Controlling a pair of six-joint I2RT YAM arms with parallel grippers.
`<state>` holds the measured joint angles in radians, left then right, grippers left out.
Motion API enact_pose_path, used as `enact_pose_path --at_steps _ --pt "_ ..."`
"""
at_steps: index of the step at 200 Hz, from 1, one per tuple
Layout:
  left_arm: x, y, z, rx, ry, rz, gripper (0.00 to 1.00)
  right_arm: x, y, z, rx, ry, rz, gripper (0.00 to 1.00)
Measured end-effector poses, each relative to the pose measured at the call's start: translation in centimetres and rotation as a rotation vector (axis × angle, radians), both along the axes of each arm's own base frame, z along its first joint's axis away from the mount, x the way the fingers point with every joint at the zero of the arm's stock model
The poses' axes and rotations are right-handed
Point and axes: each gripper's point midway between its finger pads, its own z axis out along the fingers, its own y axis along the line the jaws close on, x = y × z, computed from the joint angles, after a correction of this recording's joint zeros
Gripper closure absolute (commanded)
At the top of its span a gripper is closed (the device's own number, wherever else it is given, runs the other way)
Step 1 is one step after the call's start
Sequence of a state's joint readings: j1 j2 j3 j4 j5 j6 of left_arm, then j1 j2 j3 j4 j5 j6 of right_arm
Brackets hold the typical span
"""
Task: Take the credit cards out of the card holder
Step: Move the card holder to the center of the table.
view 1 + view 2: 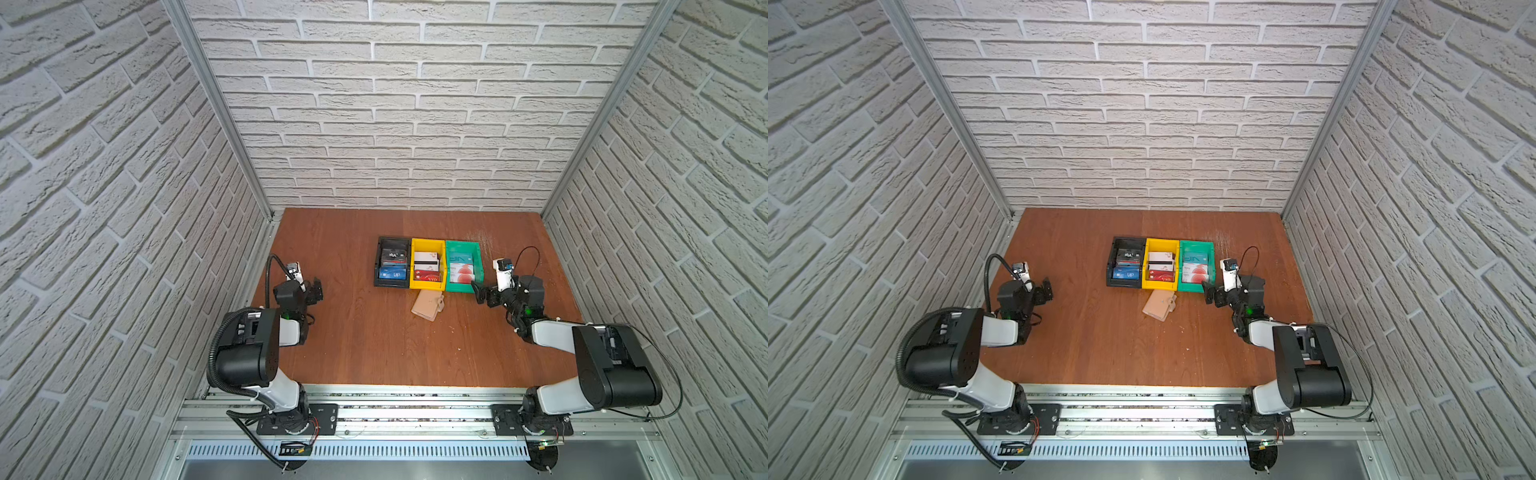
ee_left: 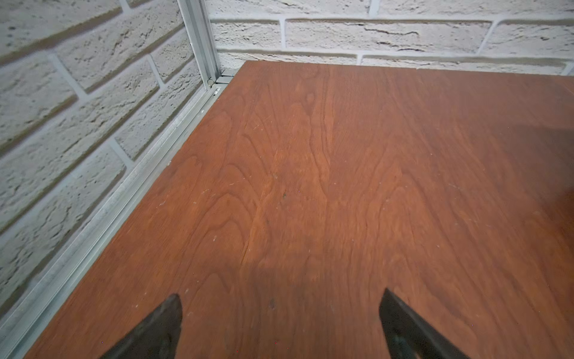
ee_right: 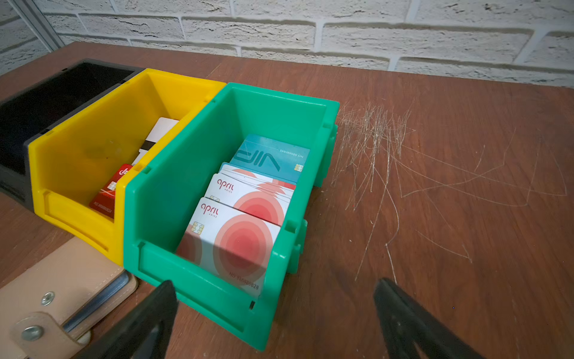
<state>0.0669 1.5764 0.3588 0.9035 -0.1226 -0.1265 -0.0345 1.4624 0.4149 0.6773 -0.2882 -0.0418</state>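
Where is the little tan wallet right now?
In a top view the card holder lies on the table, just in front of the yellow bin, with the right gripper to its right.

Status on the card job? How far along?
Done: credit cards lie in the black bin, yellow bin and green bin. In hand: nothing; left gripper and right gripper are open and empty. Left: the card holder lies by the yellow bin, tab unsnapped; whether its sleeves hold more cards can't be told.
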Motion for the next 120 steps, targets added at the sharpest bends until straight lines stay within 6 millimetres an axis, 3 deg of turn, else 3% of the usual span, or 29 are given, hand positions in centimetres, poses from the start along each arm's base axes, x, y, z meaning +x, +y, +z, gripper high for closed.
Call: enact_pose_path --at_steps 120 --pt "0.02 0.00 0.02 0.000 -0.001 0.000 0.02 0.00 0.00 0.00 0.000 0.000 0.000 0.03"
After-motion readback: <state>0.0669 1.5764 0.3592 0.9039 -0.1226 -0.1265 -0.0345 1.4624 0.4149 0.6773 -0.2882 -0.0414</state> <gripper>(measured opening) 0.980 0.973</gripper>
